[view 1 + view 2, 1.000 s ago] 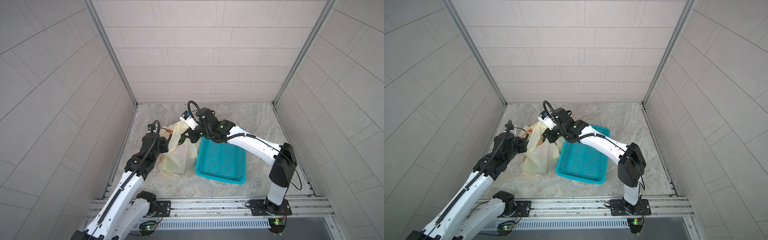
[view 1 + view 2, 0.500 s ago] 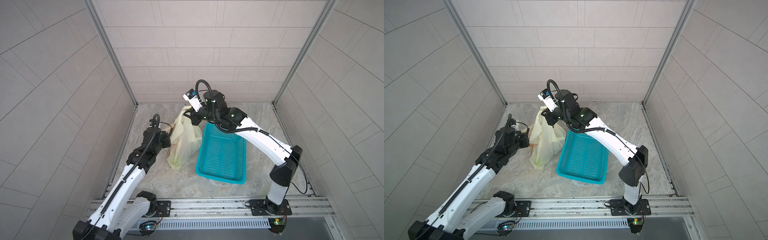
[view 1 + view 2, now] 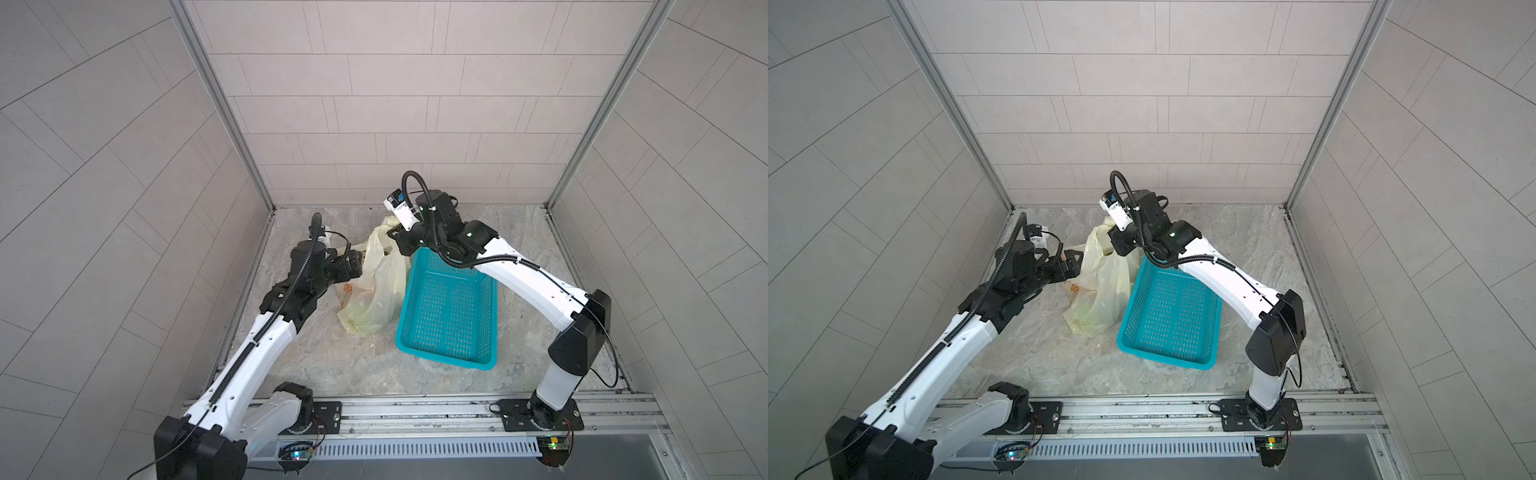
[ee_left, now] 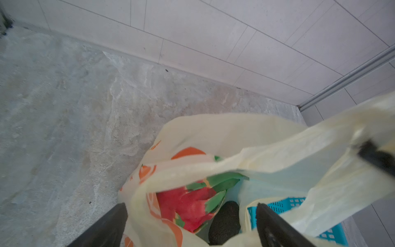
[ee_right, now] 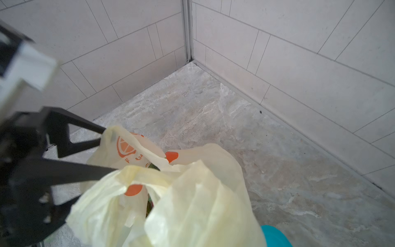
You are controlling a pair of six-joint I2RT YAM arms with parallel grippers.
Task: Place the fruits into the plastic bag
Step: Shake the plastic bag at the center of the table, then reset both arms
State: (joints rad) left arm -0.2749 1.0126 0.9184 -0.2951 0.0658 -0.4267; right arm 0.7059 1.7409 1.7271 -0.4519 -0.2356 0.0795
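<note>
- Gaping now, not shut as before, left gripper (image 3: 356,266) straddles the bag (image 3: 376,291); right gripper (image 3: 395,235) still pinches its handle (image 4: 320,139).
- Dragon fruit (image 4: 188,205) and dark fruit (image 4: 225,220) lie inside.
- Marbled floor (image 3: 332,365), tiled walls (image 3: 374,104).

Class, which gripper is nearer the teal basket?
Right. The right gripper, shut on the plastic bag, hangs beside the teal basket; the left gripper, open, sits beyond the bag.

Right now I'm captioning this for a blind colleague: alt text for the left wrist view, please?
An open pale-yellow bag holds a red dragon fruit with green scales and a dark fruit. The left gripper stands open, its two black fingers spread at the bag's rim; a teal basket shows past the bag, on a marbled floor.
</note>
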